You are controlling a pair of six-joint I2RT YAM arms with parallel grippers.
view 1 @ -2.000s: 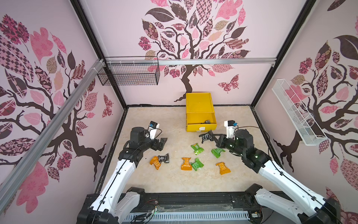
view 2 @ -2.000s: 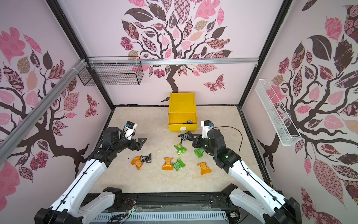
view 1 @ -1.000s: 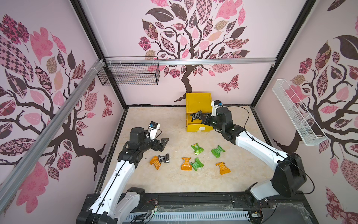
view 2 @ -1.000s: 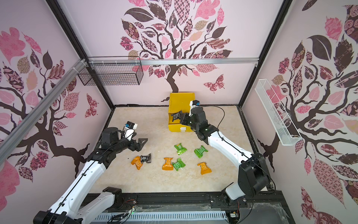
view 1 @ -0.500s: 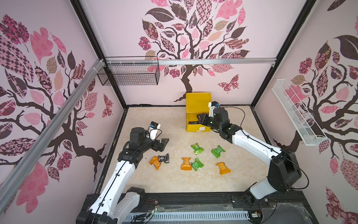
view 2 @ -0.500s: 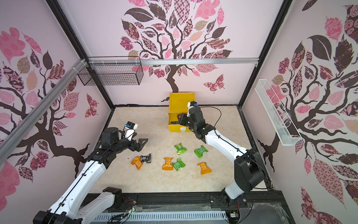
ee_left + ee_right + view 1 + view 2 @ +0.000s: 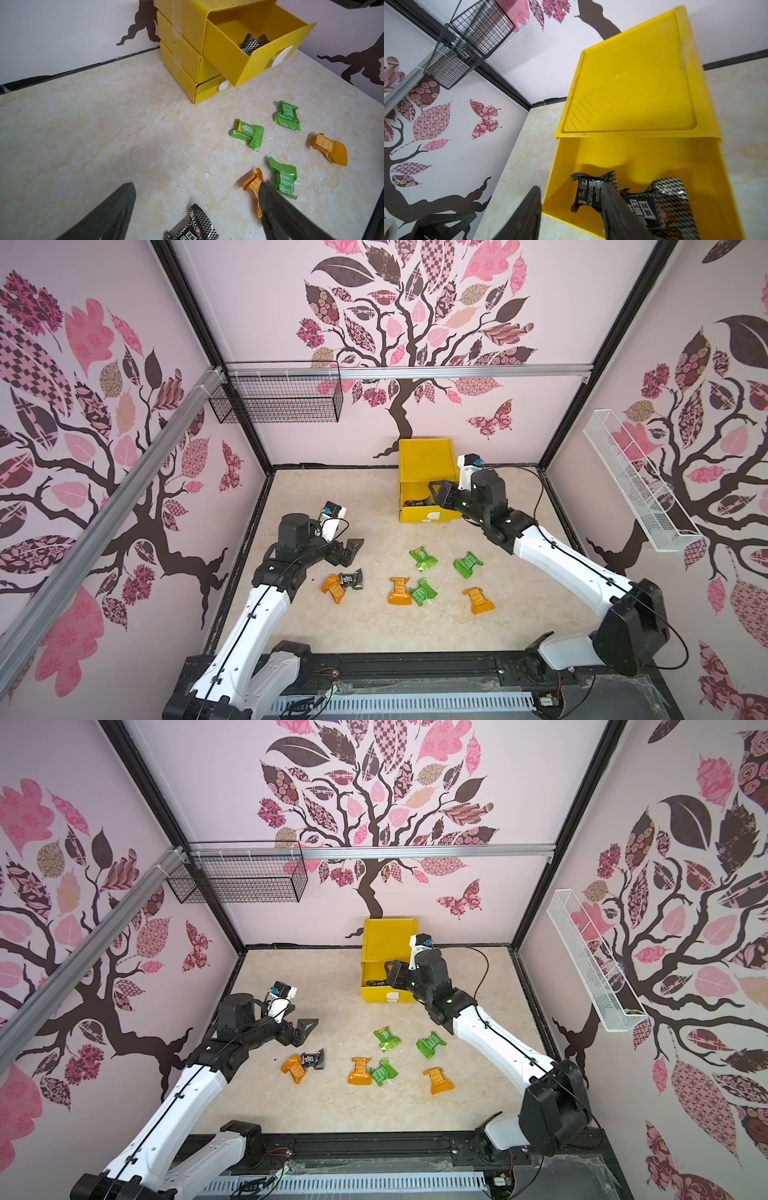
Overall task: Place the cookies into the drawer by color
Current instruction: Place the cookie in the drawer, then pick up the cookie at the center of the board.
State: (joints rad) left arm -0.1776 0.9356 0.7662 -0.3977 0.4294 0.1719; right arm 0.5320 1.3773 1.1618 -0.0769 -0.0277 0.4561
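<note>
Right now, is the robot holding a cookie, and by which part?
Nothing is held. Both pairs of jaws are open; two black packets lie loose in the drawer.

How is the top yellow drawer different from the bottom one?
The top drawer is pulled out, but the bottom drawer is pushed in. You can see black packets inside the top drawer, while the inside of the bottom drawer is hidden. Both are yellow, and each has a white pull tab on the front.
</note>
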